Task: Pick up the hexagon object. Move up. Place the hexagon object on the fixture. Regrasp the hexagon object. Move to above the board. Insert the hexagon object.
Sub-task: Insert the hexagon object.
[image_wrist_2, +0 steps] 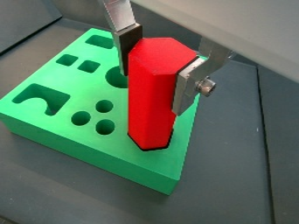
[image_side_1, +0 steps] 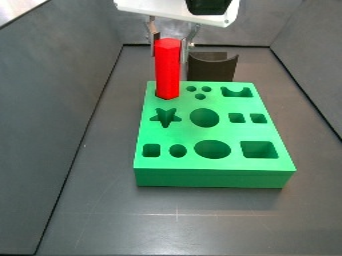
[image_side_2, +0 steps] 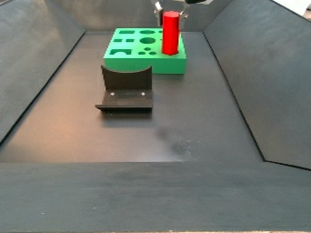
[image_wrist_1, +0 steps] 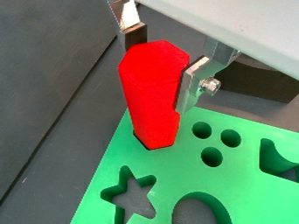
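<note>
My gripper [image_wrist_2: 160, 59] clamped on the upper part of the hexagon object [image_wrist_2: 155, 92], peg upright, its lower end seated in a corner hole of the board [image_wrist_2: 52, 109], star cut-out [image_wrist_1: 132, 192] adjacent, fixture [image_side_2: 126, 86] beside the board, untouched

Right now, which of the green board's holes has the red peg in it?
The corner hole next to the star: the hexagon object, held by the tool, stands in it. The board's star, circles and squares stay empty.
</note>
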